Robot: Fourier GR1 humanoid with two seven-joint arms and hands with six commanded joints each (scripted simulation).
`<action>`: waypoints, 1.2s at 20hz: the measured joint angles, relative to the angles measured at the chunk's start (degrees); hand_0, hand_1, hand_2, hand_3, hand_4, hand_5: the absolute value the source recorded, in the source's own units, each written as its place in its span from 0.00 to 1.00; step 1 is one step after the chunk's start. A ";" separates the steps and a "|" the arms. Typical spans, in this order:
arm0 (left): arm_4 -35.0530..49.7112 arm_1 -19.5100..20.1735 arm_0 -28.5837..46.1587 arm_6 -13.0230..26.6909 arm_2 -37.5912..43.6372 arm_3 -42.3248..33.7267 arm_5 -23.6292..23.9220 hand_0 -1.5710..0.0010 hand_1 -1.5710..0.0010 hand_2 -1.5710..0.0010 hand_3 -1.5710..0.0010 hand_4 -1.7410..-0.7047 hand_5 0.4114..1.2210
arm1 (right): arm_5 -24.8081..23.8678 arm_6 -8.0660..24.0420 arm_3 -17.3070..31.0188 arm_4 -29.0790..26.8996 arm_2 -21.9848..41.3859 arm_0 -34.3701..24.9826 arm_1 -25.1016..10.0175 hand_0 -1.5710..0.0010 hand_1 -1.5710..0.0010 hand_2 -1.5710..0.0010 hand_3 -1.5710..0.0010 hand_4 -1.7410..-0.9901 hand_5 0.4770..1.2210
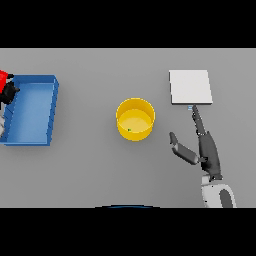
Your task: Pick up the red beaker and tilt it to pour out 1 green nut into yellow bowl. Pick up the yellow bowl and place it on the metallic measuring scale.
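Looking down at the grey table (90, 170), I see the yellow bowl (135, 119) sitting near the middle, standing upright. I can spot a tiny green nut (129, 130) inside it, low on the left part of the bowl's floor. The metallic measuring scale (190, 87) is a flat pale square off to the right and farther back, well apart from the bowl. My right hand (206, 150) lies over the table just in front of the scale, right of the bowl. Its fingers (198, 120) are straight and reach up toward the scale's near edge, where a small pale mark shows. I cannot tell if the fingertip touches the scale or only comes close. The thumb (180, 147) sticks out to the left, toward the bowl, and holds nothing. So this hand is spread wide and empty. Far on the left side sits a blue bin (52, 107) with tall walls. My left hand (9, 92) shows at the left edge of the view, just beside that bin, and it looks dark. It is wrapped round the red beaker (4, 77), which peeks in at the very edge, above the bin's back left corner. Only a bit of the beaker shows.
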 measured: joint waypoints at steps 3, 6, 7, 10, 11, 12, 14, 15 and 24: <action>0.25 1.70 0.10 0.85 -2.76 -0.41 -0.55 0.00 0.00 0.00 0.04 0.20 0.56 | -0.16 -0.99 -0.35 0.43 0.35 1.15 0.06 1.00 1.00 1.00 1.00 0.72 0.25; 4.74 4.14 1.94 -0.23 -3.80 -3.86 -6.47 0.26 0.40 0.39 0.43 0.60 0.45 | -0.01 -0.62 -1.30 -0.18 0.14 1.84 0.00 1.00 1.00 1.00 1.00 0.74 0.25; 6.62 5.16 2.32 0.10 -3.72 -4.66 -9.20 0.41 0.52 0.51 0.54 0.68 0.43 | -0.20 0.25 -1.04 0.19 0.29 0.90 0.13 1.00 1.00 1.00 1.00 0.74 0.25; 7.85 6.08 1.15 0.94 -4.86 -5.87 -14.66 0.70 0.75 0.75 0.76 0.83 0.37 | -0.24 0.28 -1.02 0.91 0.71 1.59 0.06 1.00 1.00 1.00 1.00 0.74 0.26; 8.11 6.25 0.89 0.77 -4.83 -5.50 -15.61 0.76 0.80 0.80 0.81 0.86 0.35 | -0.49 0.37 -1.18 1.35 0.98 1.44 0.26 1.00 1.00 1.00 1.00 0.74 0.26; 8.62 6.52 0.78 0.14 -4.49 -5.40 -16.35 0.81 0.84 0.84 0.85 0.88 0.34 | -0.23 -0.11 -1.11 0.80 0.66 1.83 0.02 1.00 1.00 1.00 1.00 0.74 0.25; 9.19 6.41 1.52 -0.19 -4.21 -5.56 -16.05 0.88 0.90 0.90 0.90 0.91 0.33 | -0.05 -0.30 -2.02 1.25 1.02 2.46 -0.29 1.00 1.00 1.00 1.00 0.74 0.26; 9.14 6.58 1.55 -1.15 -4.04 -5.34 -16.18 0.90 0.92 0.92 0.92 0.91 0.33 | -0.06 0.65 -1.73 0.95 1.09 2.40 0.27 1.00 1.00 1.00 1.00 0.74 0.25; 9.56 5.11 0.81 -5.03 -2.34 -4.78 -13.38 0.99 0.99 0.99 0.99 0.93 0.35 | 3.10 1.92 -1.15 5.37 3.66 -2.77 -3.50 1.00 1.00 1.00 1.00 0.72 0.31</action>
